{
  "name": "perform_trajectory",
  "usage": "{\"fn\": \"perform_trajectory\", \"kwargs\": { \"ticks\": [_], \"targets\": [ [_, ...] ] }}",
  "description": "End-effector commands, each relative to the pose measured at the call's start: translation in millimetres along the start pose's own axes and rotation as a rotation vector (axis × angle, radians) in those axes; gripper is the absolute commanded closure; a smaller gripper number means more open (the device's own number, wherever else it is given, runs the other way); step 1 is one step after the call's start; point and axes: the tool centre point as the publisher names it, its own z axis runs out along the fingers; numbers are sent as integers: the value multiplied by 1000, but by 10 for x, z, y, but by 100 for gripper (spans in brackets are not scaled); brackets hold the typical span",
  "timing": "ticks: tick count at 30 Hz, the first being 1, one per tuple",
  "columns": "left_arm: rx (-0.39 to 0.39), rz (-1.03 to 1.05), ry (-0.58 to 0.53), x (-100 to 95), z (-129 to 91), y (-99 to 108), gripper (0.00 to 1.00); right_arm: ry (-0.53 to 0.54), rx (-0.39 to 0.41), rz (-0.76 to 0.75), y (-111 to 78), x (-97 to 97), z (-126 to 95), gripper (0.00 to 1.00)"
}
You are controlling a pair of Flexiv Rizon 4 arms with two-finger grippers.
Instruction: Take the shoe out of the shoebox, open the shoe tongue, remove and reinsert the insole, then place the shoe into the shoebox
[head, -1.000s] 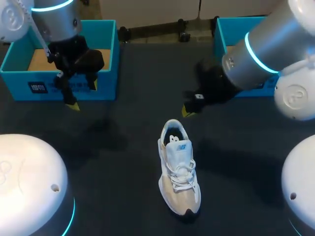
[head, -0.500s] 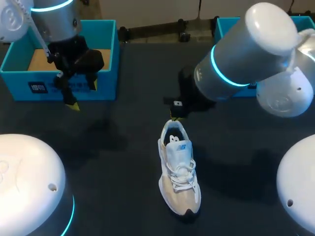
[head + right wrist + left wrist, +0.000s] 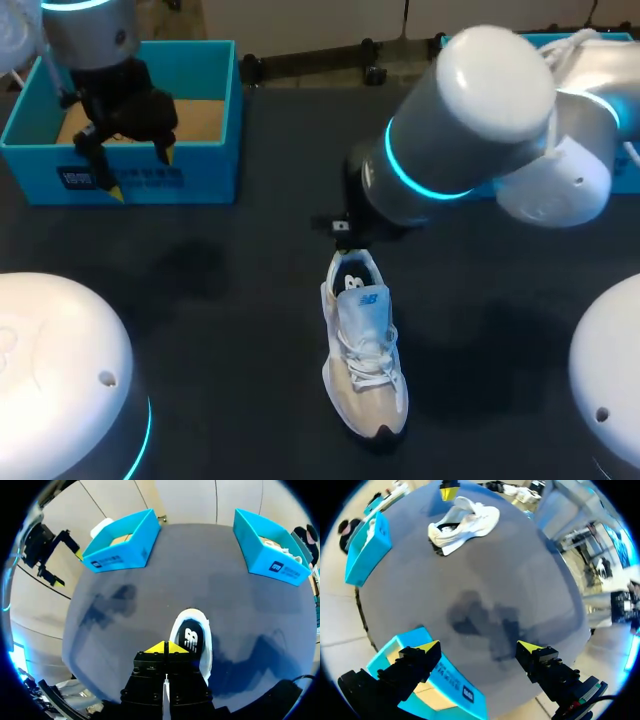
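Note:
A white and beige sneaker (image 3: 365, 345) lies laced on the dark table, toe toward the near edge, heel opening facing up. My right gripper (image 3: 165, 647) is shut, with nothing held, its yellow tips just above the shoe (image 3: 192, 636) at the heel. In the head view my right arm (image 3: 450, 140) hides most of those tips. My left gripper (image 3: 138, 172) hangs open and holds nothing over the front wall of the left blue shoebox (image 3: 150, 182). In the left wrist view one finger is over the box (image 3: 452, 682), and the shoe (image 3: 465, 522) lies far ahead.
A second blue box (image 3: 447, 65) stands at the back right, partly behind my right arm; it holds something pale (image 3: 275, 542). The left box shows a brown cardboard floor (image 3: 200, 115). Bare dark table (image 3: 230, 300) lies between the left box and the shoe.
My right arm has swung left and forward, bringing its shut gripper to the shoe's heel. My left gripper has drawn back and to the left over the left box's front wall.

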Motion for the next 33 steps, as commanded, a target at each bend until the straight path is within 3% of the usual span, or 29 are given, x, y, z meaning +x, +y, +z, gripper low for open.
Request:
{"fn": "perform_trajectory", "kwargs": {
  "ticks": [1,8,16,27,33],
  "targets": [
    [13,6,-2,19,-16,63,0,-26,-4,2,-9,72,69,100],
    [13,6,-2,19,-16,63,0,-26,-4,2,-9,72,69,100],
    [22,-17,3,45,-10,263,0,-142,5,-10,-65,86,467,100],
    [16,-48,24,91,1,478,0,-189,-6,9,-116,-71,760,100],
    [9,-52,27,101,-7,536,0,-298,-15,26,-102,-133,824,100]
  ]
}}
